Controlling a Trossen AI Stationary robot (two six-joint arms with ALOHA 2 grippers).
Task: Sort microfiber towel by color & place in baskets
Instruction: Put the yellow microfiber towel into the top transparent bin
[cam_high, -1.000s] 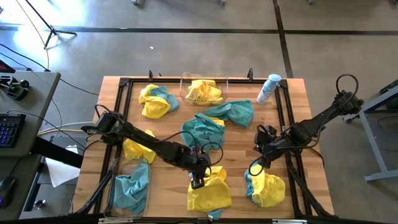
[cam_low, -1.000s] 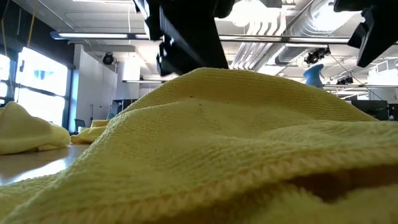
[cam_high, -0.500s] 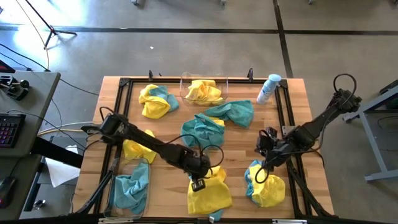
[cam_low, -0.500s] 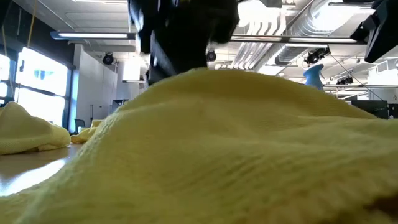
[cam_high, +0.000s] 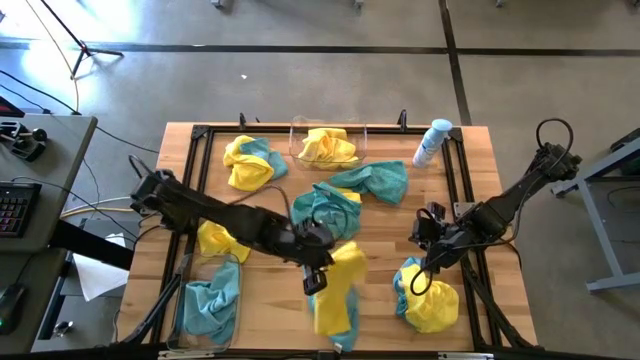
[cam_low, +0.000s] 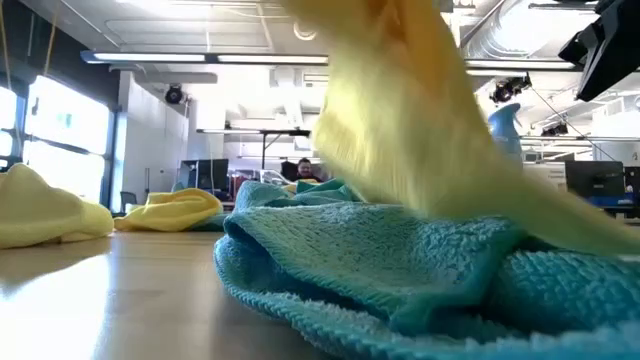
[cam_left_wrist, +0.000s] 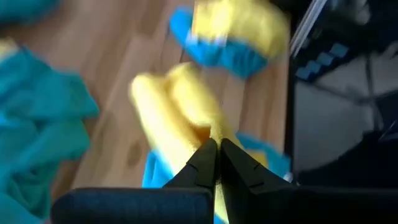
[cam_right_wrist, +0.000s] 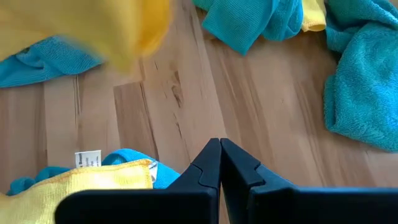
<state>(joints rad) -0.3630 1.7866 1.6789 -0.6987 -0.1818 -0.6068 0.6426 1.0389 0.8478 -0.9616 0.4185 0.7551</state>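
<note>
Beside basket (cam_high: 328, 128), spray bottle (cam_high: 431, 142)

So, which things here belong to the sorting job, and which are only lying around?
Job:
- yellow towel, held in the shut left hand
- other yellow and teal towels
- far basket
- near basket

Lying about:
- spray bottle
</note>
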